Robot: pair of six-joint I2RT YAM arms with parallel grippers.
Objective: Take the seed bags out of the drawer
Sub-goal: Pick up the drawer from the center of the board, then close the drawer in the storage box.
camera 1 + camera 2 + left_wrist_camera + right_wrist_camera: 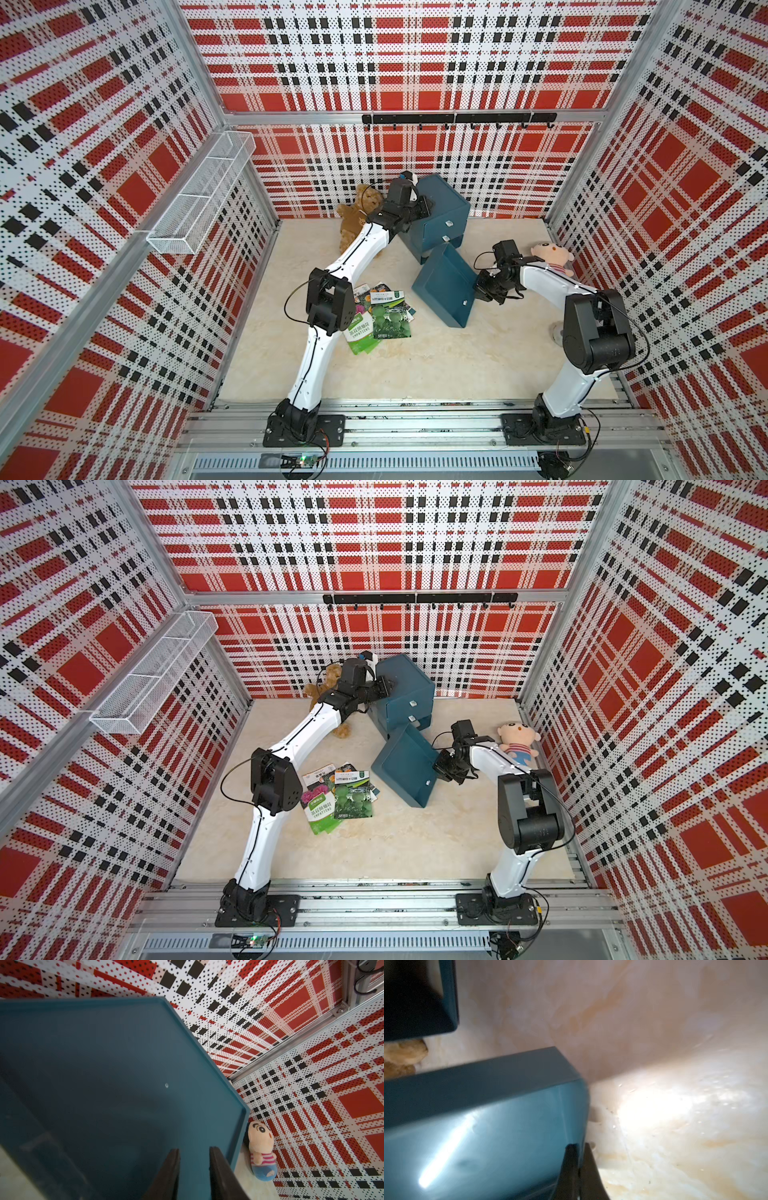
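The seed bags (384,318) (345,798) lie in a loose overlapping pile on the table beside my left arm's elbow, out of the drawer. The teal drawer (444,282) (405,762) (488,1126) is out of the teal cabinet (442,208) (405,683) (104,1064) and tilted, its open, hollow side turned up. My right gripper (477,289) (437,766) (579,1148) is shut on the drawer's thin edge at its right side. My left gripper (428,206) (388,686) (194,1151) rests over the cabinet's top, jaws apart and holding nothing.
A brown teddy bear (357,216) sits behind my left arm, next to the cabinet. A plush doll (552,257) (261,1151) lies at the right wall behind my right arm. A wire basket (199,199) hangs on the left wall and a black hook rail (457,118) on the back wall.
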